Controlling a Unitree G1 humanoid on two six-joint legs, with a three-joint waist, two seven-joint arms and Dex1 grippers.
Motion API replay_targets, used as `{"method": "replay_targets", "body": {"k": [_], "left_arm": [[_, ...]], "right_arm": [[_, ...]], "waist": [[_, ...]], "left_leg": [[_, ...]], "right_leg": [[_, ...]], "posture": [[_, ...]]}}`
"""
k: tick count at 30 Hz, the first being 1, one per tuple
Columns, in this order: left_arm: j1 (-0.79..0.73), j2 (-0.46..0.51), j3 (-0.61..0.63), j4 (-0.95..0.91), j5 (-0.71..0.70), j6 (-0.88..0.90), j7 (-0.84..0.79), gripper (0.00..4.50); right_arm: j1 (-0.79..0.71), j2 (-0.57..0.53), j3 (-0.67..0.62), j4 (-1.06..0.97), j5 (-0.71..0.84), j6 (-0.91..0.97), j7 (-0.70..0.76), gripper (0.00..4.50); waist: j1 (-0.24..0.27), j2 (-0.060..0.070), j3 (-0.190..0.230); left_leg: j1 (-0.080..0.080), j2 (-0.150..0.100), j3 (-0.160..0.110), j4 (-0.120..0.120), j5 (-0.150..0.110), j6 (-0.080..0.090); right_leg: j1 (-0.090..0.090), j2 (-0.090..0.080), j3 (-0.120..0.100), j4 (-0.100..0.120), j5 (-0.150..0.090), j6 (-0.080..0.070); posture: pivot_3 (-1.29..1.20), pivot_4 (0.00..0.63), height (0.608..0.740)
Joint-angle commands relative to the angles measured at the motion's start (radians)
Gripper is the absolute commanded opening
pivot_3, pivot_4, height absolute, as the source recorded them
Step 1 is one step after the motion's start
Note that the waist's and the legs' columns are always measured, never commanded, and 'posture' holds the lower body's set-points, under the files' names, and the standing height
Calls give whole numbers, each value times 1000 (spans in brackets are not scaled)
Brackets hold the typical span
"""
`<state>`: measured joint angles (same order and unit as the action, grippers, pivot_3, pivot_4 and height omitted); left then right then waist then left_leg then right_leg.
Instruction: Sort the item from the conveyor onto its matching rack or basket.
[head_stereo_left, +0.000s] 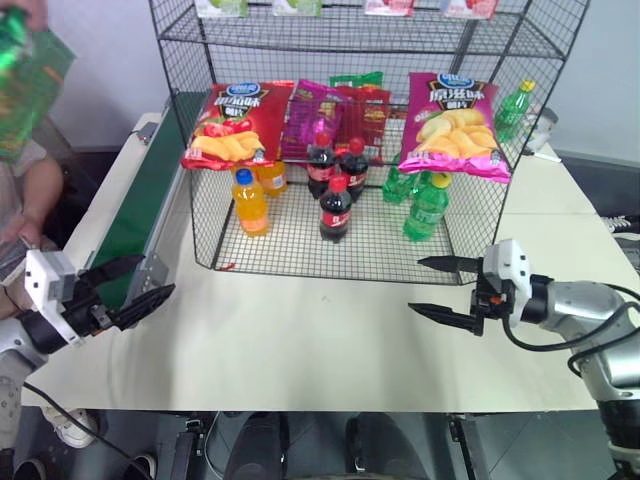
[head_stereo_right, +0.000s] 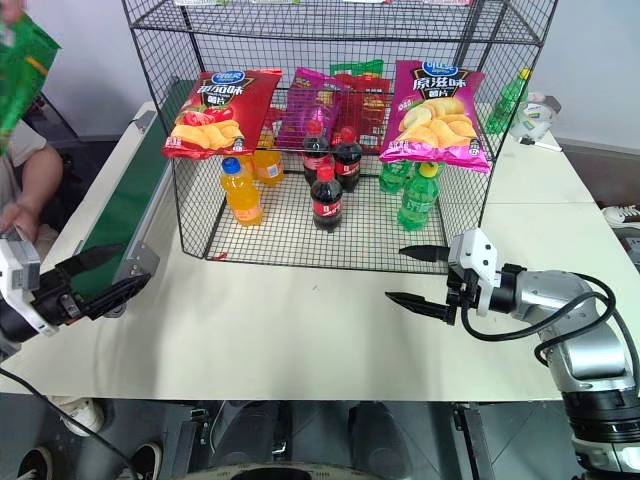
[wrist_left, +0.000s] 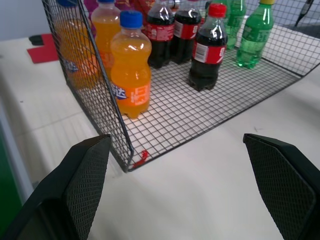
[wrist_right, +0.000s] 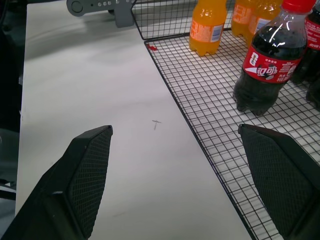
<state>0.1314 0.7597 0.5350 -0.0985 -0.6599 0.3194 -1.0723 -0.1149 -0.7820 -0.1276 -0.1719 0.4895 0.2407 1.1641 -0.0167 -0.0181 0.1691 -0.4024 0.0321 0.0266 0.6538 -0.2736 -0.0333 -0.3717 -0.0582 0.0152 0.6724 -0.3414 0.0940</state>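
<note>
While a person's hand holds the green crisp bag above the conveyor, both pincers, left and right, wait wide open and empty; best approach once it lies flat.

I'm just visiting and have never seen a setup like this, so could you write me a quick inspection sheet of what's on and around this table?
Surface: pale table, bare in front of the rack.
Job's things: green crisp bag held up by a person's hand at far left, above the conveyor; black wire rack has a red crisp bag and a pink crisp bag on its middle tier.
Clutter: orange, cola and green bottles on the rack's bottom tier.
Grippers: left gripper and right gripper both hover over the table, fingers open, holding nothing.
Cables: black cable along the right arm.
Surroundings: a person seated beside the conveyor.
</note>
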Motion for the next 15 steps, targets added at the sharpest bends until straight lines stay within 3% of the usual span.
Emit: {"method": "replay_targets", "body": {"k": [1, 15], "left_arm": [[3, 8, 32, -16, -21, 2, -2, 4500], [-34, -10, 8, 35, 77, -157, 17, 4500]], "right_arm": [[-6, 6, -14, -29, 18, -6, -5, 4194], [-17, 11, -3, -26, 13, -8, -5, 4194]], "waist": [[0, 0, 0], [0, 0, 0]], "left_leg": [[0, 0, 0, 0, 0, 0], [0, 0, 0, 0, 0, 0]], "right_leg": [[0, 0, 0, 0, 0, 0], [0, 0, 0, 0, 0, 0]], "posture": [[0, 150, 739], [0, 150, 739]]}}
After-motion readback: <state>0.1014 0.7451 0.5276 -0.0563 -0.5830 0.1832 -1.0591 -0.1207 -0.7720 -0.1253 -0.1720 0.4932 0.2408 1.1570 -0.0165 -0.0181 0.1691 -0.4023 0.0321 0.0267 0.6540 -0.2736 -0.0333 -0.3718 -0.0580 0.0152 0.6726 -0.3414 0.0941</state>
